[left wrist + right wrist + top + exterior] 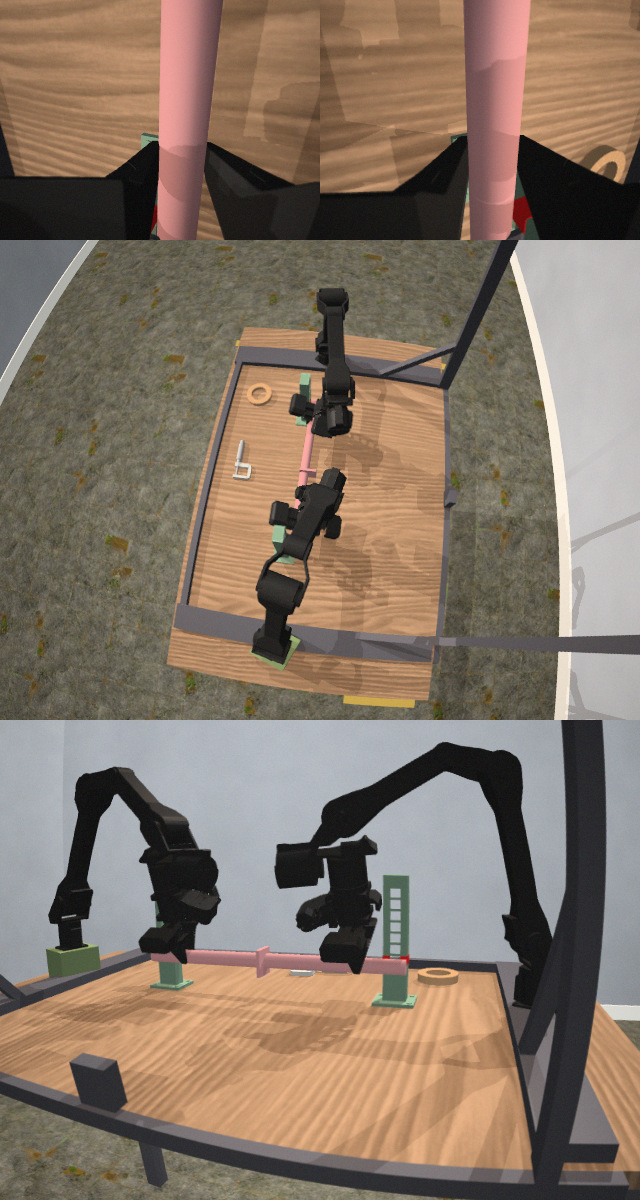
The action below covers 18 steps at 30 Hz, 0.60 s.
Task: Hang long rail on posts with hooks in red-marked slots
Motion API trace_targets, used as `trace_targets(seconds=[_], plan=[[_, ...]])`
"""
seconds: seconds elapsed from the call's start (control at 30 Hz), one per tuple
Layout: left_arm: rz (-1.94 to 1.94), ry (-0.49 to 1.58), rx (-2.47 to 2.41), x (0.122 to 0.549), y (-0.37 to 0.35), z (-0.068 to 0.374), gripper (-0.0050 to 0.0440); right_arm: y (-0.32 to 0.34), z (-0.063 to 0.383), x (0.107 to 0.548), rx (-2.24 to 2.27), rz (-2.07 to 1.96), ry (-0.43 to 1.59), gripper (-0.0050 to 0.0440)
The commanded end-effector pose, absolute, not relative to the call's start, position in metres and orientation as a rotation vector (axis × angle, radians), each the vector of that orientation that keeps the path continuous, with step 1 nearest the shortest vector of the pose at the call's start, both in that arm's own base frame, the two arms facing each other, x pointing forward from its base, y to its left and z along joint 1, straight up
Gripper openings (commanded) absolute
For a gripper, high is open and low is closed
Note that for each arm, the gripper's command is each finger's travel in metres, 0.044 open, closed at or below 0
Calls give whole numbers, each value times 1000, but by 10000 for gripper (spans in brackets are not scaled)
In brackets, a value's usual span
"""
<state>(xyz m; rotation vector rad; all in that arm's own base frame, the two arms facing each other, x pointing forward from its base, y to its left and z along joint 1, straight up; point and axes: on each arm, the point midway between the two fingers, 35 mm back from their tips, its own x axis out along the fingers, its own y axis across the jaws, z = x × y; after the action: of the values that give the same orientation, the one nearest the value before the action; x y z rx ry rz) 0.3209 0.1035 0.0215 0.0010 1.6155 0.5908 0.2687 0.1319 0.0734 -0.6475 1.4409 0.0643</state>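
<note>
The long pink rail point(308, 446) point(222, 957) point(185, 75) point(495, 100) lies roughly level above the table, along the front of the posts in the exterior view. My left gripper point(181, 957) point(180, 149) is shut on it near the left-hand green post point(279, 537) point(170, 973). My right gripper point(357, 966) point(491, 143) is shut on it near the right-hand green post point(305, 382) point(395, 988). The rail's right end overlaps that post just below its red mark point(405, 959) point(520, 214). Another red mark point(154, 220) shows beside the rail. The hooks are hidden; I cannot tell whether they are in the slots.
An orange ring point(250, 395) point(438, 979) point(618, 157) lies near the right-hand post. A white clamp-like object point(240, 451) point(301, 973) lies behind the rail. A dark frame point(211, 472) borders the work area, with an upright block point(98, 1081) on its front edge.
</note>
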Motion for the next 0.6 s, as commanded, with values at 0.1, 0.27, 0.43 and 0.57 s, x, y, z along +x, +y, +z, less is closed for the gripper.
trace_targets(seconds=[0.1, 0.27, 0.43, 0.57], plan=[[595, 1566, 2, 324, 106, 38, -50, 131, 85, 271, -633, 70, 1405, -50], [595, 1566, 2, 324, 106, 31, -50, 131, 78, 271, -633, 70, 1405, -50], [595, 1566, 2, 324, 106, 28, -50, 131, 75, 272, -633, 70, 1405, -50], [595, 1566, 2, 324, 106, 28, -50, 131, 75, 272, -633, 70, 1405, -50]])
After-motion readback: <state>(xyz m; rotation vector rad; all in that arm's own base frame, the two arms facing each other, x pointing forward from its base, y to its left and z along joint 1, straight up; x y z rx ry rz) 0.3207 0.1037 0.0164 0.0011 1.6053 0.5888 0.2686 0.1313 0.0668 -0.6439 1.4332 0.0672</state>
